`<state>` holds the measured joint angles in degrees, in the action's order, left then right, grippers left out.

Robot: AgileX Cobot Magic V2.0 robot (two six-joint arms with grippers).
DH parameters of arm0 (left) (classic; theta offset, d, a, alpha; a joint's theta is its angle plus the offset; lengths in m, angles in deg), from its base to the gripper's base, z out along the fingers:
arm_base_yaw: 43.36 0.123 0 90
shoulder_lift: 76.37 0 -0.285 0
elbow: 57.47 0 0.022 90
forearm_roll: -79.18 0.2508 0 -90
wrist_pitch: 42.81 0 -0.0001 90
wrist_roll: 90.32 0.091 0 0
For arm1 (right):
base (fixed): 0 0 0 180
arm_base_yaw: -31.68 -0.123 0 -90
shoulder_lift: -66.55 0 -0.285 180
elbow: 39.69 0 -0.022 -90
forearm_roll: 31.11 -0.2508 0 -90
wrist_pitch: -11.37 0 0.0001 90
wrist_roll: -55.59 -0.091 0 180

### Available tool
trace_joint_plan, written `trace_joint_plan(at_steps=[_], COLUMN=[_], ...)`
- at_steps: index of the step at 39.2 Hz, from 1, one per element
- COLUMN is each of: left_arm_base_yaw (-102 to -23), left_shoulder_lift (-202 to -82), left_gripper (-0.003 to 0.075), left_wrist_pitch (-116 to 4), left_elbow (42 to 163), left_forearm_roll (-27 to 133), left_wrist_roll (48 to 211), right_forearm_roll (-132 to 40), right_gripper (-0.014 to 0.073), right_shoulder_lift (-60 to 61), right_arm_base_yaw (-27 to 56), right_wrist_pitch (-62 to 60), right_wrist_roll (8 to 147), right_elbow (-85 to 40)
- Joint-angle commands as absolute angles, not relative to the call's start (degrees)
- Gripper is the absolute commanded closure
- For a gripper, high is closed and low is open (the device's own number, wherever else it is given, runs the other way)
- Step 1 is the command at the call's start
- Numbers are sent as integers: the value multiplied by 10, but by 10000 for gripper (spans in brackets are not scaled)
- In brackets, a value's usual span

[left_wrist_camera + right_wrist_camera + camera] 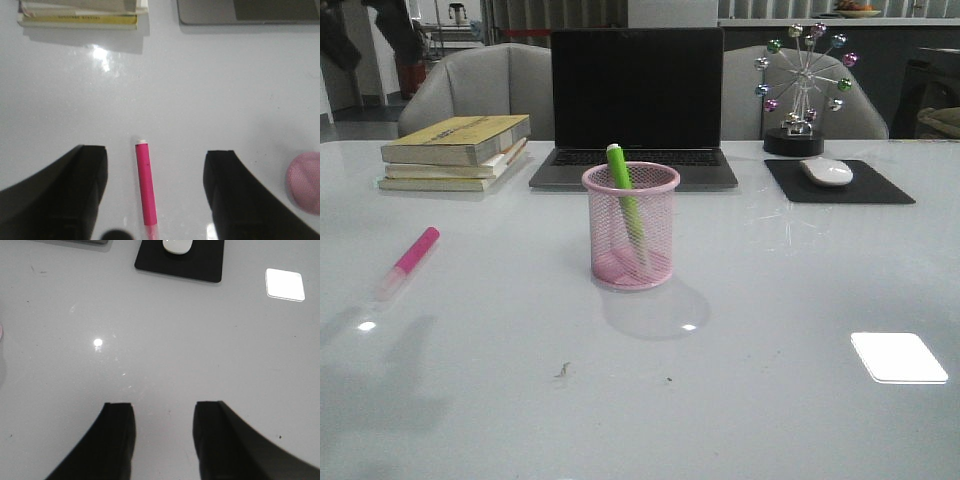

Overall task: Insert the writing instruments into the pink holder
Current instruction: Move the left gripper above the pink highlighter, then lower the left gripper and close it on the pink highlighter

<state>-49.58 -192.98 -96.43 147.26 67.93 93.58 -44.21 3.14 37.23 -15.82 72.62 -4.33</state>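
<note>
The left claw point(156, 187) is spread wide and holds nothing. The bright pink marker with a clear cap point(146, 186) lies flat on the shiny white table point(790, 420), well below its two black fingers point(87, 180), not touching them. The right claw point(164, 432) is wide apart too, over bare table. The lime green marker point(623, 185) leans inside the round pink wire-mesh cup point(631, 227) in the middle, well apart from the pink one.

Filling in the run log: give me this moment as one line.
green marker: in pink holder | pink marker: flat on table, well below open left hand fingers, ungrasped | right hand: open, empty
</note>
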Motion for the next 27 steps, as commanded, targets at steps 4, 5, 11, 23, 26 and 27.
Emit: trace_joint_plan(at_steps=[4, 5, 11, 23, 26, 27], left_arm_base_yaw=[-500, -500, -500, -504, -504, -505], left_shoulder_lift=[-1967, -1974, -2003, -2041, -2050, -2053], left_gripper=[243, 243, 243, 243, 243, 243], left_wrist_pitch=[-1006, -1007, -1007, -1007, -1005, -1005], left_elbow=[1547, 1550, 1552, 1552, 1552, 1552], left_forearm_roll=[674, 674, 674, 684, 685, 685], left_wrist_roll=[936, 936, 936, 936, 936, 936], right_forearm_roll=[-442, -442, -442, -442, -442, -442], right_gripper=[188, 188, 188, 188, 188, 188], right_shoulder_lift=[41, 41, 41, 41, 41, 41], right_arm_base_yaw=[377, 377, 377, 377, 377, 377], right_wrist_pitch=[-119, -119, -119, -119, -119, -119], right_wrist_roll=[732, 732, 732, 732, 732, 732], right_elbow=[-60, -60, -60, -60, -60, -60])
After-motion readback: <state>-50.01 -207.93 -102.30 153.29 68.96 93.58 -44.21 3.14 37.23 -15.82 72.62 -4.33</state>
